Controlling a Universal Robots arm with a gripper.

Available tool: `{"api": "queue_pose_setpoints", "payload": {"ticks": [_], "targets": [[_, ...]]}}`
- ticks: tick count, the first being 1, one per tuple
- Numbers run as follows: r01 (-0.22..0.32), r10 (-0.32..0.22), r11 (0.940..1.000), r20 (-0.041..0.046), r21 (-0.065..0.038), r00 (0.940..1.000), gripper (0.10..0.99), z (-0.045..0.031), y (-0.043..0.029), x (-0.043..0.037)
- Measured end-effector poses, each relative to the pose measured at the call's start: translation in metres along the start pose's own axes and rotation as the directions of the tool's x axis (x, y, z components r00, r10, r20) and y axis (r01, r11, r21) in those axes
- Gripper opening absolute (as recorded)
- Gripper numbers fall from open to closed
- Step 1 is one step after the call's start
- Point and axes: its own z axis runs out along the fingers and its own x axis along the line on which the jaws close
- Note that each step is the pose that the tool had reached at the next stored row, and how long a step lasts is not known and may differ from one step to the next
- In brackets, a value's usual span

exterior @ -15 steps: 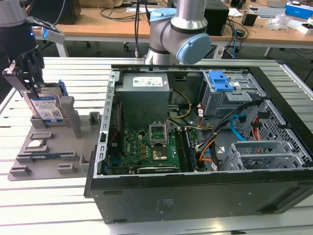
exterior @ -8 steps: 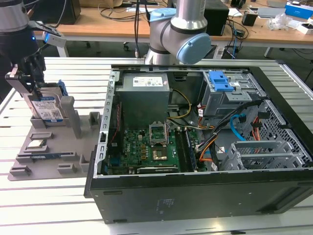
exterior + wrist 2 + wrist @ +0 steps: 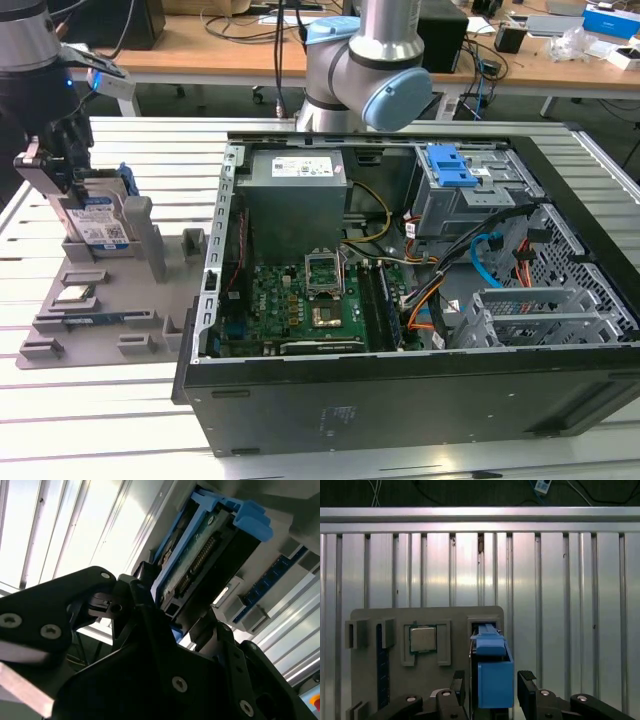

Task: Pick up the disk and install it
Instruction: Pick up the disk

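Blue-framed and upright, the disk [image 3: 100, 218] is seated in a slot of the grey holder [image 3: 110, 305] on the bench [image 3: 100, 430], well apart from the open computer case [image 3: 400, 405]. It is straddled by the gripper [image 3: 491, 684], though it is merely flanked, not clamped. If the hold were taken off-centre or too lightly, the disk could be tilted and jammed against the slot walls on lifting, the holder dragged along, or the nearby processor chip [image 3: 77, 293] disturbed.

One disk [image 3: 100, 215], one chip [image 3: 423, 639], one gripper [image 3: 492, 687] — one computer case [image 3: 400, 400].
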Motion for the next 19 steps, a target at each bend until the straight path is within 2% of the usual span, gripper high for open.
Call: {"api": "queue_pose_setpoints", "payload": {"ticks": [4,5,6,7,10,13,14,15,19], "targets": [[0.003,-0.003,1.0,-0.0003,0.0,1.0,0.541,0.0,-0.0002,0.0001],[0.004,-0.004,0.9999,-0.0005,0.014,1.0,0.541,0.0001,-0.0003,0.0001],[0.003,-0.003,0.9993,-0.0008,0.038,1.0,0.541,0.0002,-0.0002,0.0],[0.003,-0.003,0.9986,-0.001,0.052,1.0,0.541,0.0003,-0.0002,0.0],[0.003,-0.003,0.9986,-0.001,0.053,1.0,0.541,0.0003,0.0002,0.0],[0.003,-0.003,0.9986,-0.001,0.053,1.0,0.541,0.0005,0.0034,-0.0004],[0.003,-0.003,0.9986,-0.001,0.053,1.0,0.541,0.0017,0.0089,-0.001],[0.003,-0.003,0.9986,-0.0011,0.053,1.0,0.541,0.0019,0.0104,-0.0012],[0.003,-0.003,0.9986,-0.0011,0.053,1.0,0.541,0.002,0.0107,-0.0011]]}}
